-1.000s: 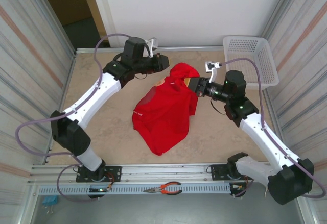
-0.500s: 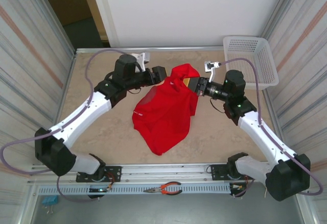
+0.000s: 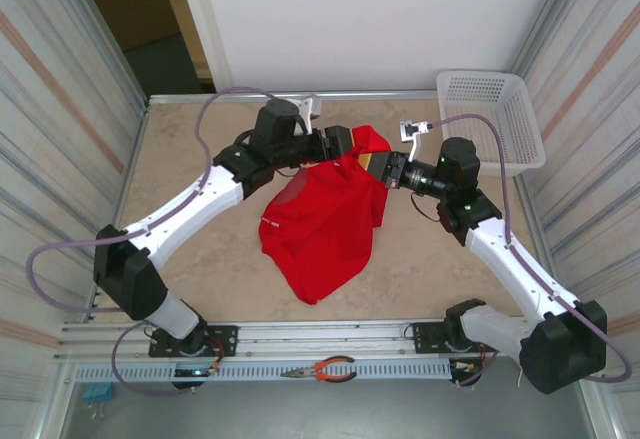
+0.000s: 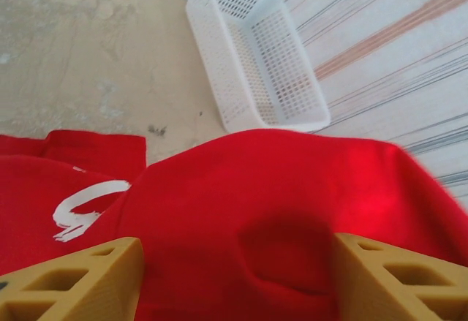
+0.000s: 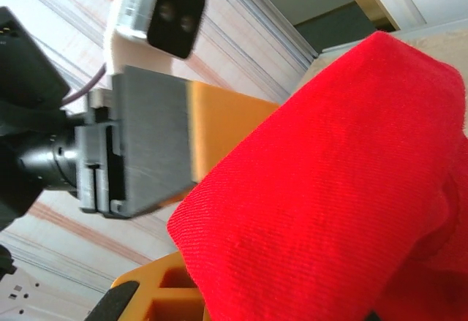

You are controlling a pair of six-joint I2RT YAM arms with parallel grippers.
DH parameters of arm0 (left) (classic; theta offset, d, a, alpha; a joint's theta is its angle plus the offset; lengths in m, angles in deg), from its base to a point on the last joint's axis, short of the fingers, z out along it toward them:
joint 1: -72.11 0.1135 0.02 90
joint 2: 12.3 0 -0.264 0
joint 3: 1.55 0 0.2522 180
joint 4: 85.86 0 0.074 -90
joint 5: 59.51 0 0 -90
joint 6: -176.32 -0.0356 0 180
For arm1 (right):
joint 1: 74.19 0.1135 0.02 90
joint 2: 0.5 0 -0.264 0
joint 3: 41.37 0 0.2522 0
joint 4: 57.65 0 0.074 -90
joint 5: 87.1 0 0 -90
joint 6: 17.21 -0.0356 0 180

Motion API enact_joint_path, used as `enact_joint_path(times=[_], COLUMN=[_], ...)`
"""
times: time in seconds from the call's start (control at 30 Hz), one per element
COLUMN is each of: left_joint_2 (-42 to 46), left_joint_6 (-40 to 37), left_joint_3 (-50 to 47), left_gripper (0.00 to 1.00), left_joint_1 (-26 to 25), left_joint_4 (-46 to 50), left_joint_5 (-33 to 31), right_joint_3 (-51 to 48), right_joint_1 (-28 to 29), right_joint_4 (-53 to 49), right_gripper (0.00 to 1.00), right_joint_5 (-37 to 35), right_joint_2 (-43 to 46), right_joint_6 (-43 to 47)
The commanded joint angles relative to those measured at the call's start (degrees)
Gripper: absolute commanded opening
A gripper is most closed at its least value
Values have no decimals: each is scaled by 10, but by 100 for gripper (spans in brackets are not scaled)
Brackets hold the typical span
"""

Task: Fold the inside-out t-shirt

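Top view: the inside-out t-shirt lies crumpled at frame centre on the table. Its upper edge is raised between the left gripper and the right gripper.

Left wrist view: yellow fingers stand wide apart, with red cloth bulging between them. A white basket sits at top centre.

Right wrist view: the right gripper is pinched closed on red cloth.

Beige mottled tabletop; striped panel walls either side; white wall beyond right gripper; white basket to its right.
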Motion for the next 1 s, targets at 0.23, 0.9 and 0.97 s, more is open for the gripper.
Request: enact_joint_path(times=[0.23, 0.9, 0.97], left_joint_2=[-47, 75, 78], left_joint_6=[-22, 132, 135], left_joint_3=[49, -96, -99], left_gripper=[3, 0, 0], left_joint_1=[-13, 72, 71], left_joint_4=[5, -291, -275], left_joint_5=[30, 269, 253], right_joint_3=[-21, -79, -56], right_joint_1=[-14, -82, -70], right_joint_4=[34, 10, -63], right_gripper=[0, 56, 67], right_joint_5=[3, -40, -59], right_joint_2=[16, -40, 4], right_joint_6=[-22, -58, -24])
